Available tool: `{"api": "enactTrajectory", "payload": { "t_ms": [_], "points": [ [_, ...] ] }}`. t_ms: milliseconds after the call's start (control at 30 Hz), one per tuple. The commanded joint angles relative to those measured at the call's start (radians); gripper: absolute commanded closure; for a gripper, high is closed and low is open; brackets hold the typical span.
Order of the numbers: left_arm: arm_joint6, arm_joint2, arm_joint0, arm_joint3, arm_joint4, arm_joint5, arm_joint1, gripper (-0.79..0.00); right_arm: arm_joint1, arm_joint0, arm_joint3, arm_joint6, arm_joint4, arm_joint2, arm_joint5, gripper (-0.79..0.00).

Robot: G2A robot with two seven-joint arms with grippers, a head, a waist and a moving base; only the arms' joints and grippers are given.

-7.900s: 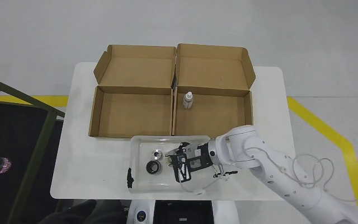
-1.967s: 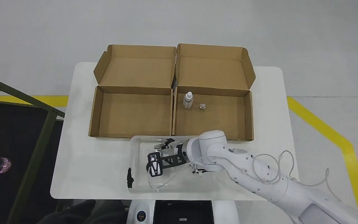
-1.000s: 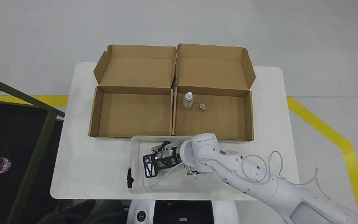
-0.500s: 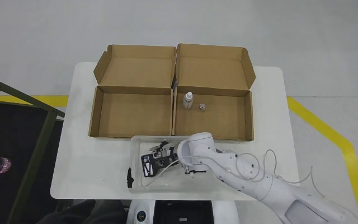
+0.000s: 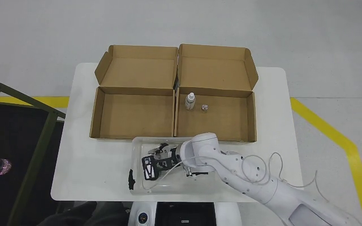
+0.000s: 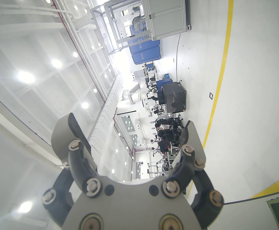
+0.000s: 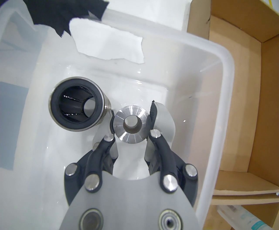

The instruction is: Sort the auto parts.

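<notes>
With the right gripper (image 7: pixel 132 115) clamped on the small slotted steel bushing (image 7: pixel 130 136) that stands in the clear plastic bin (image 7: pixel 220 91), just beside the linear bearing (image 7: pixel 76 103), the lift should go straight up, so that neither bearing nor bin wall gets knocked.

Floor (image 5: pixel 51 34): pale grey and smooth, crossed by a yellow line (image 5: pixel 322 121).
Table (image 5: pixel 85 164): white, with rounded corners.
Beside the table: a dark green metal frame (image 5: pixel 28 99) over a black surface (image 5: pixel 17 147).
Hall, left wrist view: a white gridded ceiling with bright round lamps (image 6: pixel 25 76), blue machines (image 6: pixel 145 51), a grey cabinet (image 6: pixel 166 17), a black cart (image 6: pixel 174 98).
</notes>
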Motion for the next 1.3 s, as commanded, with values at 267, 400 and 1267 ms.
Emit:
{"api": "enactTrajectory", "payload": {
  "t_ms": [267, 400, 1267],
  "points": [
    [0.000, 0.000, 0.000, 0.000, 0.000, 0.000, 0.000, -0.785, 0.040, -0.065, -0.149, -0.046, -0.038, 0.103, -0.039, 0.000],
    [0.000, 0.000, 0.000, 0.000, 0.000, 0.000, 0.000, -0.785, 0.059, -0.100, -0.205, -0.077, -0.034, 0.163, -0.064, 0.000],
    [0.000, 0.000, 0.000, 0.000, 0.000, 0.000, 0.000, -0.785, 0.140, -0.246, -0.316, -0.329, 0.017, 0.524, -0.121, 0.000]
  ]
}}
